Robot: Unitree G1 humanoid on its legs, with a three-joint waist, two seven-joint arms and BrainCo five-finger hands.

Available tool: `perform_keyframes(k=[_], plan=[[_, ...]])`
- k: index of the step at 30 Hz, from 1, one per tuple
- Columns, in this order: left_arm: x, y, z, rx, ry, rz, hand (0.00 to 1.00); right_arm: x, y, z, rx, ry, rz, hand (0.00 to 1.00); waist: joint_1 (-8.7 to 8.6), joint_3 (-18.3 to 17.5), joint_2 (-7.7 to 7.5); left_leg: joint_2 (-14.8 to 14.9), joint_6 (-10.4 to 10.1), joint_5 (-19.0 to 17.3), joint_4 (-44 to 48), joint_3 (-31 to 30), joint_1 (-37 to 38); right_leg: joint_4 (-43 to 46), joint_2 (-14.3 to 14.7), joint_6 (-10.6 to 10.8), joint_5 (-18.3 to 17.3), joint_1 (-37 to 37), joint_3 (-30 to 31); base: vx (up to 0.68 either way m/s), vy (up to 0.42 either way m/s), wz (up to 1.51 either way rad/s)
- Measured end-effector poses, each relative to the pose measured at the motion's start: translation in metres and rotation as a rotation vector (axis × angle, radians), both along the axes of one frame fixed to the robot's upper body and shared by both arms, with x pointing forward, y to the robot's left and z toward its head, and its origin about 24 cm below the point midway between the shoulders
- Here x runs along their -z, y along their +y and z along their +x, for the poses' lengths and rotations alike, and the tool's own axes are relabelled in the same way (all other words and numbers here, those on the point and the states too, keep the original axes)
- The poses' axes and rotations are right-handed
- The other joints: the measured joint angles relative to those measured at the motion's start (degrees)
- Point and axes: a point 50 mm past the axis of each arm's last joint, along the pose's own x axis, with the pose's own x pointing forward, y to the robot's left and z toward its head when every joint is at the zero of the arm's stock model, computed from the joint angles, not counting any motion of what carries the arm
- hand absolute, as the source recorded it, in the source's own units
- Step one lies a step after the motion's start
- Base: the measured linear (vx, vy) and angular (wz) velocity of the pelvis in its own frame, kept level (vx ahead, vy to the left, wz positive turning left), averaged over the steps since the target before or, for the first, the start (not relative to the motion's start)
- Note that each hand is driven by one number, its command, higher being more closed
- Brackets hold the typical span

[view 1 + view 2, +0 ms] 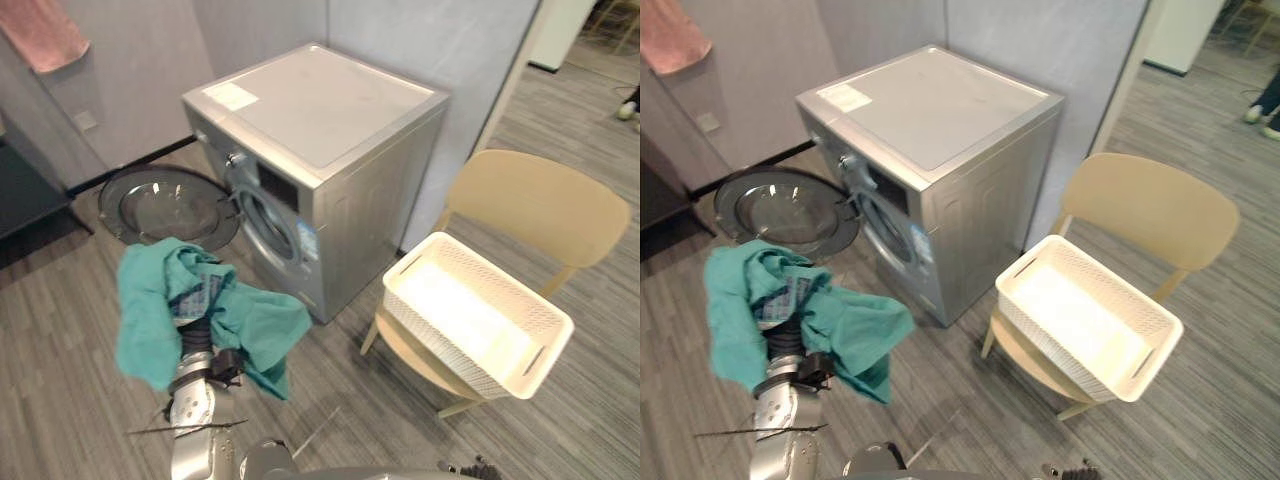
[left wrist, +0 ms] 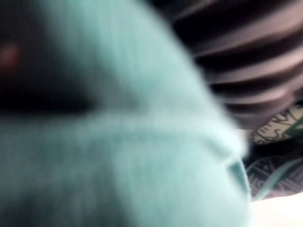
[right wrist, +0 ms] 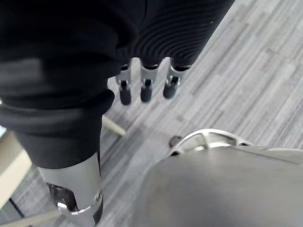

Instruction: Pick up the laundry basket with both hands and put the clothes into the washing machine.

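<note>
Close in front of me, on my left, teal clothes [image 1: 160,310] drape over my raised left hand [image 2: 251,71], which is gripping them. My right hand [image 3: 163,49] hangs over the grey floor [image 3: 246,85], fingers [image 3: 146,92] loose and straight, holding nothing. Further right, the white laundry basket [image 1: 445,350] sits empty on a beige chair [image 1: 540,205]. Beyond, the silver washing machine [image 1: 330,100] stands with its round door [image 1: 165,205] swung open.

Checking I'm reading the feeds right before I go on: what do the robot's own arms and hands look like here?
The left arm is silver-grey with a black joint block; a dark ribbed cover wraps the wrist and back of the left hand. The right hand has the same ribbed cover, and slim silver fingers with rounded dark tips.
</note>
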Motion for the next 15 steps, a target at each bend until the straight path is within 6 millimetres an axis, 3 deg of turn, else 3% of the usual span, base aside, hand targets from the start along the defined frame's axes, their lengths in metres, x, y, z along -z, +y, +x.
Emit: perform_keyframes(k=[1,4,6,7,8,9,10,13,15], plan=[[0.006,-0.004,0.004,0.021,0.027,-0.009,1.0,0.001,0.003,0.003,-0.006,0.0,0.009,0.0,-0.15,0.29,-0.34,-1.71,-0.21,-0.64,-0.21,-0.85,-0.33,0.11,-1.31,0.38,0.72,0.77,-1.12,0.0,0.309,0.63],[0.011,-0.015,0.008,0.069,0.051,-0.027,1.0,0.003,0.008,0.001,0.009,0.011,0.035,0.0,0.05,0.69,-2.14,-7.24,2.81,-2.2,0.31,-3.6,-1.57,4.6,-6.7,-1.82,3.72,0.99,-3.11,0.01,0.365,0.81],[0.015,-0.024,0.009,0.105,0.07,-0.037,1.0,0.003,0.004,-0.002,0.042,0.009,0.038,0.0,0.26,0.86,-2.33,-11.08,4.57,-3.17,-0.66,-5.01,0.17,13.62,-12.3,-6.23,6.75,0.27,-1.34,0.05,0.26,0.79],[0.018,-0.033,0.008,0.138,0.082,-0.053,1.0,0.002,0.0,-0.01,0.064,0.012,0.031,0.0,0.01,1.07,-1.86,-13.0,5.52,-3.65,-2.29,-6.96,3.02,21.59,-14.72,-10.98,8.69,-2.09,4.98,0.08,0.23,0.92],[0.017,-0.035,0.01,0.155,0.073,-0.05,1.0,0.002,-0.001,-0.016,0.084,0.008,0.029,0.0,-0.18,1.43,-1.22,-13.61,6.04,-3.78,-3.29,-9.18,4.43,27.03,-13.04,-9.45,2.81,-4.25,11.77,0.14,0.284,1.17],[0.015,-0.036,0.012,0.16,0.063,-0.049,1.0,0.002,0.004,-0.019,0.112,-0.008,0.045,0.0,-0.66,1.15,-1.97,-14.77,6.76,-3.61,-4.42,-11.3,5.44,31.9,-9.57,-8.8,-2.91,-6.87,18.46,0.17,0.208,1.54],[0.013,-0.037,0.014,0.169,0.05,-0.045,1.0,0.004,0.018,-0.021,0.145,-0.023,0.079,0.0,-1.8,1.16,-4.03,-17.15,7.52,-3.8,-6.21,-14.48,7.1,38.22,-2.29,-8.71,-9.4,-11.44,28.42,0.15,0.13,1.42],[0.013,-0.053,0.015,0.248,0.049,-0.051,1.0,0.005,0.026,-0.035,0.225,-0.024,0.112,0.0,-3.18,1.38,-5.84,-21.38,8.75,-4.44,-6.64,-20.25,7.93,41.41,8.22,-6.78,-15.89,-18.68,37.28,0.14,0.019,1.55],[0.013,-0.061,0.015,0.284,0.045,-0.056,1.0,0.006,0.028,-0.048,0.259,0.002,0.12,0.0,-3.87,1.4,-5.78,-22.53,8.87,-4.49,-6.62,-22.87,8.24,37.55,10.37,-6.02,-16.64,-20.47,37.85,0.21,-0.118,1.72]])
